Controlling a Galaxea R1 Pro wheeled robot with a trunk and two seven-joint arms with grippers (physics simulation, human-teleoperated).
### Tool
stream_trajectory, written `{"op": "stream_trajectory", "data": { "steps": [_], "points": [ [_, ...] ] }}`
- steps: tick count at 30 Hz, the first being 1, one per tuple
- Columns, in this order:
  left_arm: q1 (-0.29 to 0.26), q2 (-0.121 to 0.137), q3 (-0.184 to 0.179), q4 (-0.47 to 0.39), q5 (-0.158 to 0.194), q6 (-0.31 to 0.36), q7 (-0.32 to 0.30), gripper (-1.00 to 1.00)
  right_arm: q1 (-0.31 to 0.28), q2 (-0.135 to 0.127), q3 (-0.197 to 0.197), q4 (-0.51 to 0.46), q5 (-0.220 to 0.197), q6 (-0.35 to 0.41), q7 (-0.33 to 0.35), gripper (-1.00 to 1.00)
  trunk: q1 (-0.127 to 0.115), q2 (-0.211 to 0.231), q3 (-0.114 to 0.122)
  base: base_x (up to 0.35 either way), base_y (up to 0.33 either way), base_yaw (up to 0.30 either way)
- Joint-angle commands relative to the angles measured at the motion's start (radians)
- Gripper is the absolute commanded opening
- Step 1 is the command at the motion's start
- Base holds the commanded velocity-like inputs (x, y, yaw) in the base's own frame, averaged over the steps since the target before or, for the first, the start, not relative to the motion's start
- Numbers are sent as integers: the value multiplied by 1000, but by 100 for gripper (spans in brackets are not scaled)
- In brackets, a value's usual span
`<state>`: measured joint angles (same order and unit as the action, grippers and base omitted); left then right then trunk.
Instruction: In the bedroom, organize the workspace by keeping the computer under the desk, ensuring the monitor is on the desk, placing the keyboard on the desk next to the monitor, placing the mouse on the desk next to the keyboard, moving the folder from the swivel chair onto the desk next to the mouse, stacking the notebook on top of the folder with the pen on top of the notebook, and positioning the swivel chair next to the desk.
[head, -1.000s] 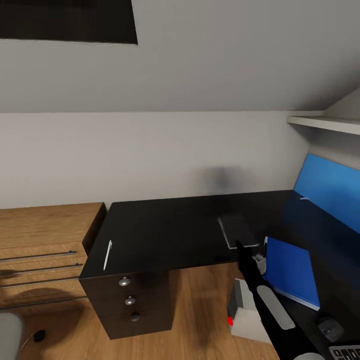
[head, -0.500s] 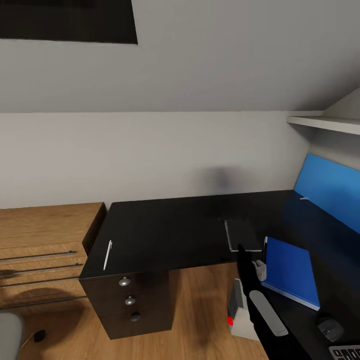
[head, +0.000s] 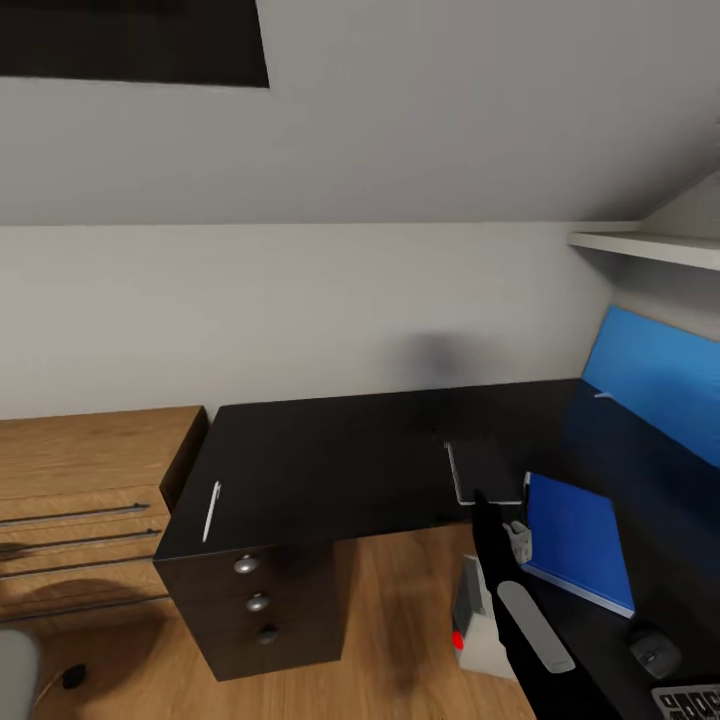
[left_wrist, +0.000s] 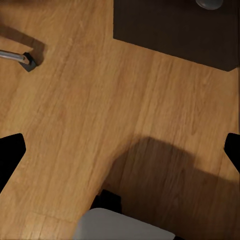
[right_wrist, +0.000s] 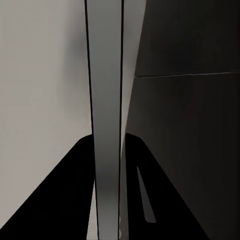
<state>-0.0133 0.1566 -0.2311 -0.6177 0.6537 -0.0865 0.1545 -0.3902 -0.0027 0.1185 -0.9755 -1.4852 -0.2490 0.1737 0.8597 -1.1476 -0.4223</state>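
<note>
Notebook (head: 484, 470) edged slightly right toward the folder (head: 575, 540) versus a second ago; right arm's jaws (head: 478, 497) clamp its near edge, lower right of frame. Pen (head: 211, 510) lies at the table (head: 330, 460) left edge. Left jaws (left_wrist: 120, 147) spread wide over the floor (left_wrist: 90, 110).

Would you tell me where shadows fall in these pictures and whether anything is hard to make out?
Head view: a soft dark smudge of shadow on the grey wall above the desk; the notebook nearly merges with the black top. Left wrist view: a broad shadow darkens the wood floor. Right wrist view: the pale edge-on slab between the fingers is too close to identify.
</note>
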Motion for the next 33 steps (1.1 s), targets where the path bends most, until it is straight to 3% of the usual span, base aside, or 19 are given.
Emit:
{"op": "stream_trajectory", "data": {
  "steps": [1,11,28,33],
  "points": [
    [0,2,-8,-1,9,-6,8,100,-1,0,3,1,-10,-6,6,-100,0,-1,-1,0,0,-210],
    [0,0,-14,-1,9,-71,7,100,-1,-3,1,4,-10,-6,6,-100,0,-1,-1,0,0,-251],
    [0,0,-13,-2,8,-79,5,100,-1,-5,-5,23,-10,-6,-17,-100,0,-1,-1,0,0,-257],
    [0,1,-9,-2,7,-79,5,100,-1,-4,-3,48,-10,-6,-21,-100,0,-1,-1,0,0,-93]
  ]
}}
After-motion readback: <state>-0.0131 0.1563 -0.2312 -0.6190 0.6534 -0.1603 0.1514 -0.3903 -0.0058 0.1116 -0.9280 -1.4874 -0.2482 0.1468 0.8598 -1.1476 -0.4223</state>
